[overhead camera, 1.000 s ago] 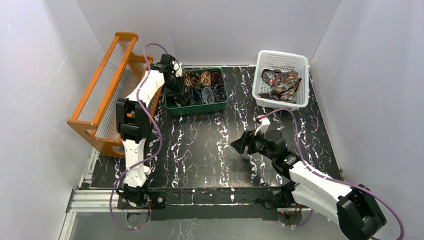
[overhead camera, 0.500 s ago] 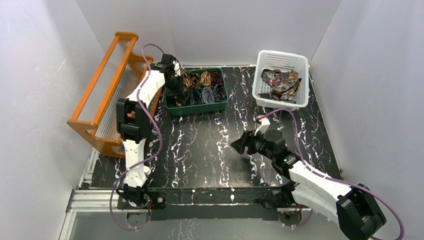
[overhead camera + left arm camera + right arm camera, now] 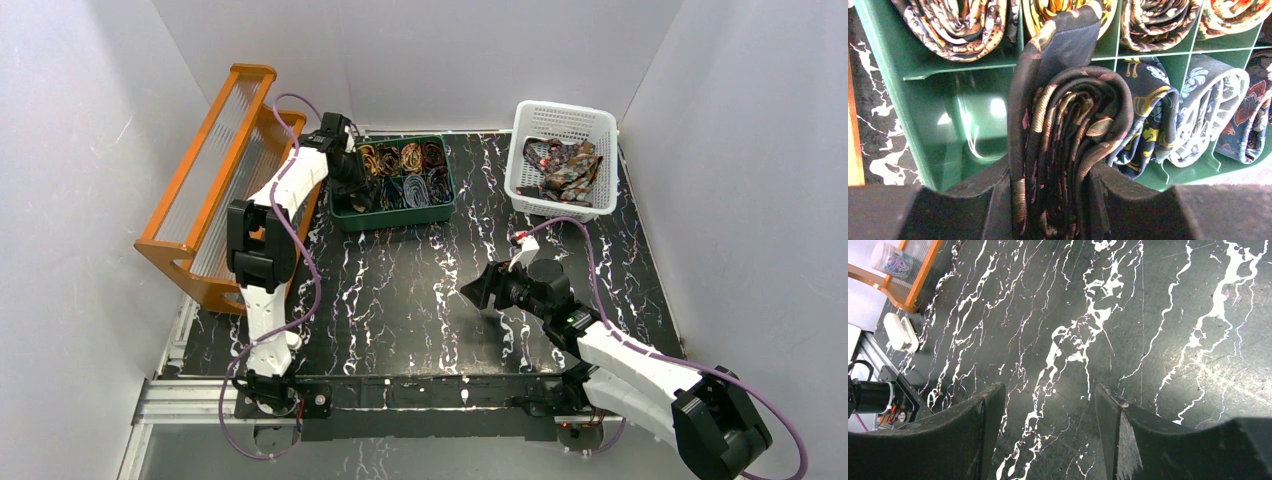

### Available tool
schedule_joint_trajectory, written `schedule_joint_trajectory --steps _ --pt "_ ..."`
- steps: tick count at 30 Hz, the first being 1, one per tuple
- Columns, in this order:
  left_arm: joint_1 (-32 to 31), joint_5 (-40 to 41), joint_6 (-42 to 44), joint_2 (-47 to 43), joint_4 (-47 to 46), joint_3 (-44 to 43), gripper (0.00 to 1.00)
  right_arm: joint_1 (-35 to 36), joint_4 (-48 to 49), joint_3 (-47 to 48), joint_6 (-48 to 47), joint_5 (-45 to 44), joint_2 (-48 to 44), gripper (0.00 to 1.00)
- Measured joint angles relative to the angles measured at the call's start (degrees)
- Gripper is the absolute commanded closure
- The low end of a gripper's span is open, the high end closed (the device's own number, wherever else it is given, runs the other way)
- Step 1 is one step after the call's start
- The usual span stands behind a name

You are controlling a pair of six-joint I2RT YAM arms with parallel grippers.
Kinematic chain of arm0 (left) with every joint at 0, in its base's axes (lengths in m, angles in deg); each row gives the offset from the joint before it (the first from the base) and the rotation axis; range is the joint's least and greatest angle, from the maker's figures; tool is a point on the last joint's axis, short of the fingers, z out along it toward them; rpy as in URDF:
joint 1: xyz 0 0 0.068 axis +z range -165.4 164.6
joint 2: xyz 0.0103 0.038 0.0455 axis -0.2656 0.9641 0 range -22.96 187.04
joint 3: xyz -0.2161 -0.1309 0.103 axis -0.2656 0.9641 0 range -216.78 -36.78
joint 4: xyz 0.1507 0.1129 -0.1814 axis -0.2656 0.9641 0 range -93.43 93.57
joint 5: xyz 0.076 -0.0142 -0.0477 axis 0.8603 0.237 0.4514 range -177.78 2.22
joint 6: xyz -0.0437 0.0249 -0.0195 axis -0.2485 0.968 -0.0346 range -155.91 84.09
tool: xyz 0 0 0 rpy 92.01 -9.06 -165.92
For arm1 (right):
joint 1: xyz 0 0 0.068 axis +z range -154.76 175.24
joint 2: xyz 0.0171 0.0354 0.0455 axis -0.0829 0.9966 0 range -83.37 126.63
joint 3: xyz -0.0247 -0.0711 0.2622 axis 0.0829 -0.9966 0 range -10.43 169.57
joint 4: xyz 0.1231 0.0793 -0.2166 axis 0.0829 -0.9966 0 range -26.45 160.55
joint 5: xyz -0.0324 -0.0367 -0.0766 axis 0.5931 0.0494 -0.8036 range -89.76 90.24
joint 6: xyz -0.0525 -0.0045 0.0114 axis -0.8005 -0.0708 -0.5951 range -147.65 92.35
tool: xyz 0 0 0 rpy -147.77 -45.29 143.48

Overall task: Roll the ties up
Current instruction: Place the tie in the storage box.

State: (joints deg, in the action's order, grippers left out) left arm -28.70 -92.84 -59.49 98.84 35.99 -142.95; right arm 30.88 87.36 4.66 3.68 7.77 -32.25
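Rolled tie (image 3: pixel 1068 150), dark brown with tan and gold figures: a flattened spiral coil, standing on edge, pinched between the two fingers of my left gripper (image 3: pixel 1050 172). Its loose outer end rises past the coil, away from the wrist. The jaws stand narrow, pressed against the coil from both sides.

Just ahead of the fingertips and a little to their left is a bare compartment (image 3: pixel 973 115) of the green tray (image 3: pixel 893 75). I cannot tell whether the coil touches its floor. To the right of the fingertips, in the same row, three more rolled ties (image 3: pixel 1205 115) sit on edge, each in its own cell. Beyond the divider ahead, the far row holds further coils (image 3: pixel 963 25).

In the overhead view the orange rack (image 3: pixel 215 170) stands on the outer, left side of this arm, near the tray.

My right gripper (image 3: pixel 1048 392) hangs over the black marbled table (image 3: pixel 1148 315), well apart from the tray. Its jaws are wide, with only the tabletop showing between them. Seen from above, the white basket (image 3: pixel 530 190) lies beyond this gripper and somewhat to its right, against the back wall, with loose ties (image 3: pixel 565 170) heaped inside it.
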Motion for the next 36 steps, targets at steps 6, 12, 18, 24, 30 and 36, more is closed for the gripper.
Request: schedule_joint_trajectory --steps 6,12,18,24,30,36 --pt "-0.5 2.2 -1.6 -0.4 -0.9 0.7 0.86 0.0 0.0 0.0 0.0 0.1 0.0 0.26" --pt "-3.3 9.3 -1.3 -0.2 1.0 -0.9 0.89 0.0 0.0 0.0 0.0 0.1 0.2 0.26" --pt "-5.0 14.3 -4.2 -0.4 0.7 -0.3 0.9 0.0 0.1 -0.1 0.0 0.2 0.9 0.26" --pt "-4.8 14.8 -9.7 -1.9 -3.0 3.3 0.93 0.0 0.5 -1.1 0.0 0.2 1.0 0.26" --pt "-4.7 15.8 -13.3 -3.4 -5.4 6.0 0.97 0.0 0.5 -1.1 0.0 0.2 1.0 0.26" --pt "-4.7 16.2 -14.7 -4.6 -7.3 8.0 0.97 0.0 0.9 -1.9 0.0 0.2 1.0 0.26"
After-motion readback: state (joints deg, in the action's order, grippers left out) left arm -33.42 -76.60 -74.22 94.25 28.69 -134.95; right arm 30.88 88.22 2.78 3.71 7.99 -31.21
